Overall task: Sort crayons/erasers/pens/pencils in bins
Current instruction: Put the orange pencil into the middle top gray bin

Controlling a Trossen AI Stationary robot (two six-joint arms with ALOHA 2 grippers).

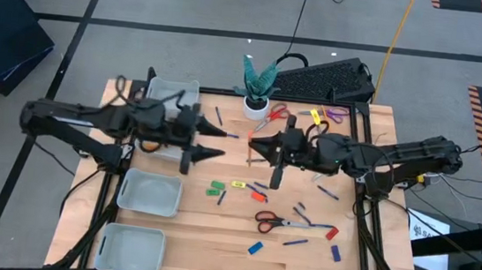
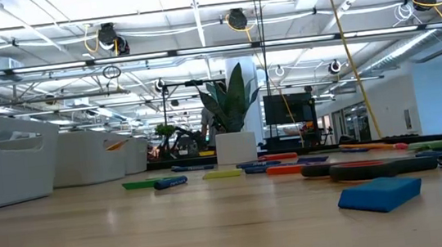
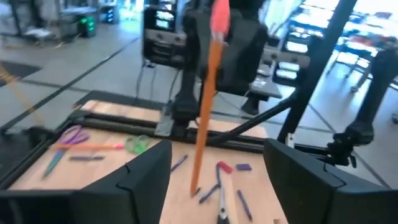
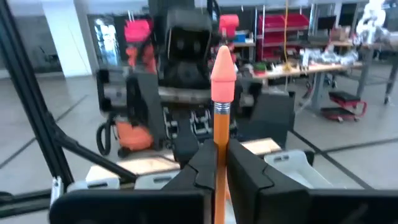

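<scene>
Nearest in the low view is a blue eraser (image 2: pixel 379 193), well short of the white plant pot (image 1: pixel 255 107). Right gripper (image 1: pixel 256 147) sits just in front of the pot, pinched tight on 1 orange pencil (image 4: pixel 221 149) standing upright. Left gripper (image 1: pixel 218 142) faces it, fingers spread wide, empty. Bins (image 1: pixel 150 193) lie left. No readable writing.

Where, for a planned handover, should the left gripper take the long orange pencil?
Grip the long orange pencil on its bare lower shaft, coming level from the left arm's side. It stands nearly upright, the right gripper shut just below its pink eraser tip; the open left gripper faces it.
</scene>
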